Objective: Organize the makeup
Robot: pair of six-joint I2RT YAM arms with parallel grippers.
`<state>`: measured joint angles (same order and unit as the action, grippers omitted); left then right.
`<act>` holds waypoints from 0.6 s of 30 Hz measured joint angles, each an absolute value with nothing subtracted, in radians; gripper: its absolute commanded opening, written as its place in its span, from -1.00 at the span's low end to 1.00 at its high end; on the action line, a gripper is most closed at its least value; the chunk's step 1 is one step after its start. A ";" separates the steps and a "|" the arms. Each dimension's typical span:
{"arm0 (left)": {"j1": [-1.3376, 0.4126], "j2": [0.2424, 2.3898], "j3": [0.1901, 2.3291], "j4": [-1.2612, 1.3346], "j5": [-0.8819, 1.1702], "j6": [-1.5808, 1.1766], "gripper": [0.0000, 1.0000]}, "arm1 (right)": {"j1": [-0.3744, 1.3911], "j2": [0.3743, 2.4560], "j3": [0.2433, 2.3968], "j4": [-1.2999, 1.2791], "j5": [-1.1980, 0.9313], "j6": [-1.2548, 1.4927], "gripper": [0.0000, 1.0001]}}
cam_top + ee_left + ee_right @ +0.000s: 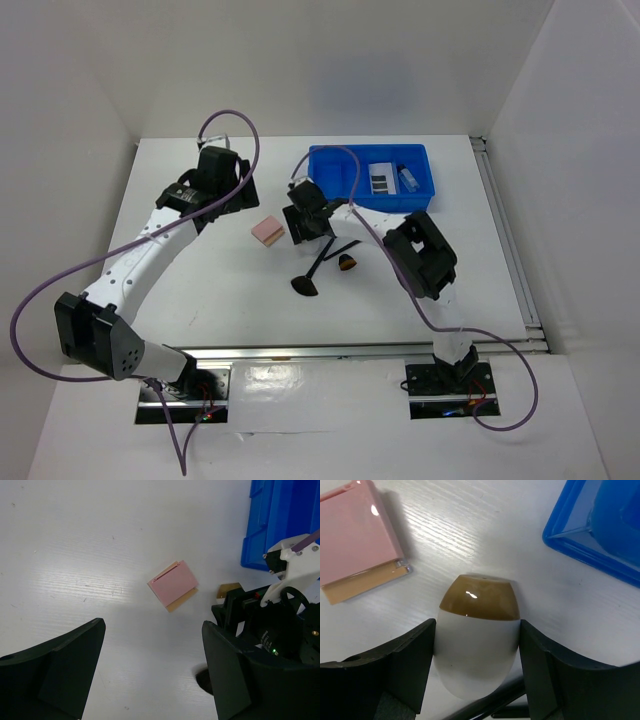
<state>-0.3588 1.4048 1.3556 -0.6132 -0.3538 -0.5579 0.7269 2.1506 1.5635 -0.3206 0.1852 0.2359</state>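
My right gripper is shut on the white egg-shaped piece, which has a brown cap, low over the table; in the top view this gripper is left of the blue bin. The pink square compact lies just left of it and shows in the right wrist view and in the left wrist view. My left gripper is open and empty, short of the compact. Thin black brushes and the stubby orange-brown brush lie below the right gripper. The pale palette is in the bin.
The bin also holds a small blue bottle; its corner shows in the right wrist view and the left wrist view. The right arm's wrist crowds the right of the left wrist view. White walls enclose the table.
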 measured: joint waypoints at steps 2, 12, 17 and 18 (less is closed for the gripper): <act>-0.359 1.405 1.354 -0.613 -0.354 -0.558 0.84 | 0.730 2.136 1.563 -0.325 0.187 0.236 -0.40; -0.359 1.405 1.354 -0.613 -0.354 -0.558 0.84 | 0.731 1.985 1.561 -0.326 0.230 0.237 -0.44; -0.359 1.405 1.354 -0.613 -0.354 -0.558 0.84 | 0.707 1.913 1.547 -0.327 0.245 0.237 -0.44; -0.359 1.405 1.354 -0.612 -0.354 -0.558 0.84 | 0.693 1.898 1.541 -0.331 0.247 0.237 -0.44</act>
